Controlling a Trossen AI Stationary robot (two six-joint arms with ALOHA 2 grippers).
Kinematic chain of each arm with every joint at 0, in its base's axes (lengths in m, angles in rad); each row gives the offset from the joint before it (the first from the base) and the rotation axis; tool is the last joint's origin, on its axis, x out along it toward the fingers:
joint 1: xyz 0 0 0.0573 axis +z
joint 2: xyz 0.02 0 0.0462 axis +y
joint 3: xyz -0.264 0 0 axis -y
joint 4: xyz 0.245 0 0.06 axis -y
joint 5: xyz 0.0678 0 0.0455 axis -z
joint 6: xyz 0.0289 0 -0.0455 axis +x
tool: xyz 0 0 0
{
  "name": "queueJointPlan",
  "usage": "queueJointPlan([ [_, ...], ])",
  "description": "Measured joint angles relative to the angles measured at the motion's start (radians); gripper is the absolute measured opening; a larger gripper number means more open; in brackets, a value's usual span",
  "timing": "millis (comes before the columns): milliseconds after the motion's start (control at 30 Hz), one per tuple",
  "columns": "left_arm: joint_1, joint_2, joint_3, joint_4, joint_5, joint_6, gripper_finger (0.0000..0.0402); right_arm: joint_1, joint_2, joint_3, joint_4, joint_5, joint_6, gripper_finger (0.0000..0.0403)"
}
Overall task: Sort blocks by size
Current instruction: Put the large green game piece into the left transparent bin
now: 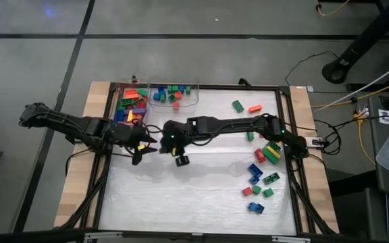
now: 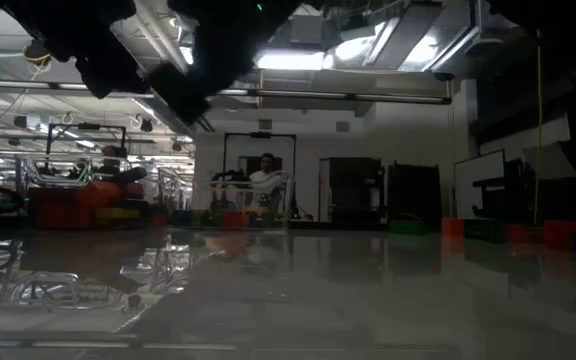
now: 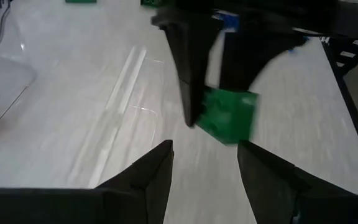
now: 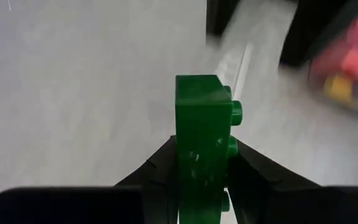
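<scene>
Two clear containers stand at the far edge of the white work mat (image 1: 201, 189): the left container (image 1: 130, 101) is full of mixed bright blocks, and the right container (image 1: 174, 94), just beside it, has some blue, green and red ones. From this, I judge that a good part of the sorting is done.

What is left is the loose group of blocks (image 1: 262, 175), well apart from the containers, near the right border of the mat. Green, blue and red pieces lie there, with an orange block (image 1: 254, 108) and a green one (image 1: 238, 105) a little nearer to the containers. I count more than ten pieces, so the task is not finished.

Between the loose group and the containers, near the middle of the mat, the right gripper (image 4: 201, 177) is closed narrowly on a green block (image 4: 199, 143), which stands upright between its fingers. The left gripper (image 3: 204, 165) is close to the left container and faces this block with its fingers half apart and nothing between them. It looks like a handover, though I cannot be sure.
</scene>
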Motion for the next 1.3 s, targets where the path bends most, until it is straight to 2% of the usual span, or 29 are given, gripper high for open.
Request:
queueJointPlan([
  [233,-0.001,-0.001,0.000,0.038,0.004,0.046,0.0169,0.011,0.000,0.000,0.064,0.008,0.137,0.0104],
  [467,0.000,0.000,0.000,0.054,-0.007,0.058,0.0169,0.011,0.000,0.000,0.047,0.100,0.314,0.0104],
  [633,0.001,0.000,0.000,0.050,-0.004,0.082,0.0169,0.008,0.000,0.000,0.046,0.137,0.374,0.0104],
  [1133,-0.001,0.026,0.000,0.049,-0.001,0.127,0.0169,0.009,0.000,-0.002,0.072,0.103,0.389,0.0104],
  [1300,-0.001,0.031,0.000,0.056,0.001,0.127,0.0169,0.009,0.000,0.001,0.025,0.072,0.408,0.0104],
])
